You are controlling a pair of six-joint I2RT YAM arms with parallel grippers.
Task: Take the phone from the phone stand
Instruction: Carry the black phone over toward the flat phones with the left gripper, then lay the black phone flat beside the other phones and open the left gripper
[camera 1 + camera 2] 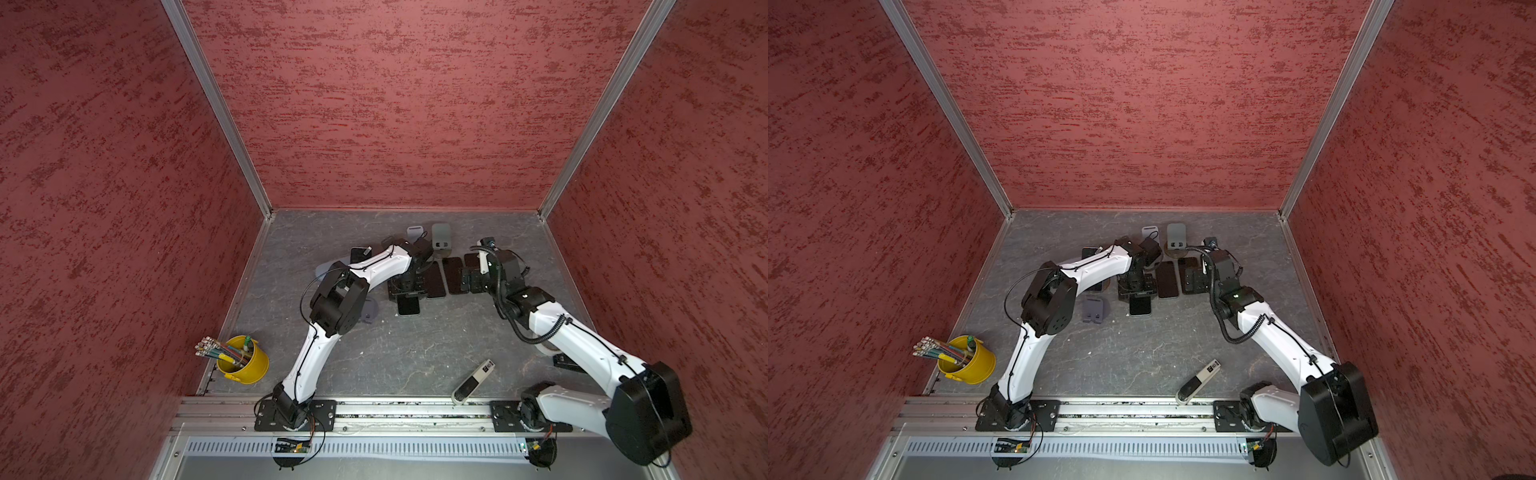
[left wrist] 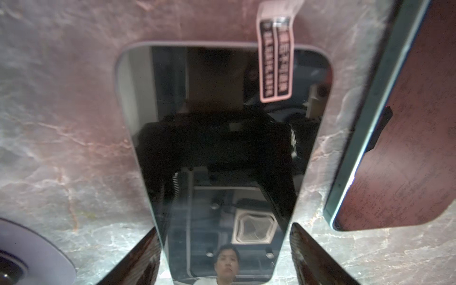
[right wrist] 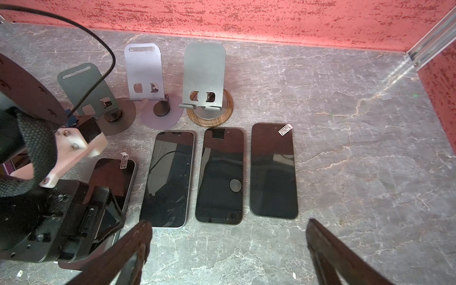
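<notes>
**Phone laid flat; left pincer at the point of release**

The phone (image 1: 409,306) lies flat on the table (image 1: 415,357), screen up and clear of every stand. I take 12 o'clock as the back wall in both top views. It is a slab of glossy black glass with rounded corners and a thin pale frame, and it reflects like a mirror. A pinkish printed pull-tab sits at its far end.

The left gripper (image 2: 224,228) stands over the phone's near end with its jaws part open astride it. In the left wrist view one dark finger (image 2: 318,256) shows bare table between itself and the phone's edge, while the other is just beside the opposite edge. I judge that nothing is clamped.

At 12 to 1 o'clock stand three empty holders: a dark stand (image 3: 82,84), a lilac stand (image 3: 144,69) and a grey stand (image 3: 204,69) on a wood-ringed disc. All are matte bent sheet with slots and cut-outs. A row of three more phones (image 3: 219,177) lies flat at 1 to 2 o'clock. The right gripper (image 3: 229,222) hangs between 2 and 3 o'clock with its jaws spread wide and empty.

The table has a grey, veined, stone-look surface.

Step in hand, as I judge it: the phone is off its stand and being set down. The next move calls for wider jaws and a straight lift, without dragging the glass.
</notes>
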